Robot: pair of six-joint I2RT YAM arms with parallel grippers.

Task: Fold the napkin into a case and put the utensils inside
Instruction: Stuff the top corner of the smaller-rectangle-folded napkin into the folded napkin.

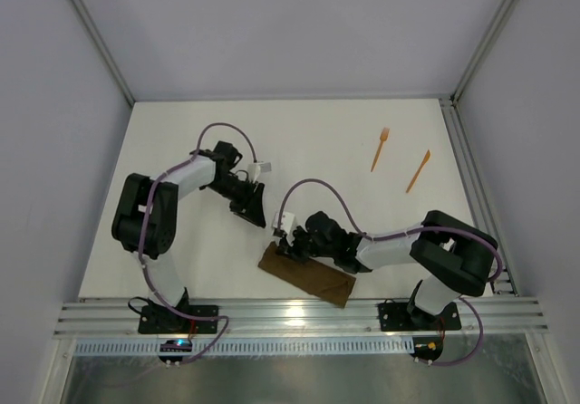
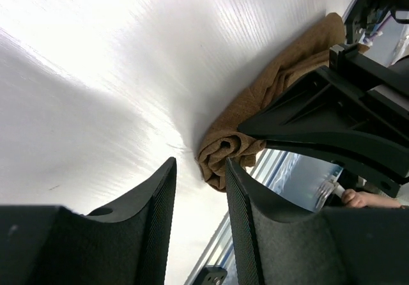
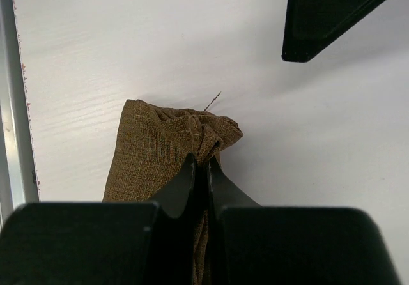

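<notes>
The napkin (image 1: 314,278) lies as a narrow dark brown folded strip near the table's front edge. My right gripper (image 1: 292,243) is shut on the bunched left end of the napkin (image 3: 153,144), and the cloth puckers up between its fingertips (image 3: 203,161). My left gripper (image 1: 253,206) hangs just up and left of that end, open, with nothing between its fingers (image 2: 163,189). In the left wrist view the napkin's rolled end (image 2: 223,154) lies just past them. The utensils lie far right at the back: an orange fork (image 1: 380,148) and a plain pointed orange piece (image 1: 418,170).
An aluminium rail (image 1: 299,314) runs along the near edge just below the napkin. Another rail (image 1: 464,173) borders the right side. Grey walls close in the table on three sides. The left gripper's finger (image 3: 326,16) shows at the top right of the right wrist view.
</notes>
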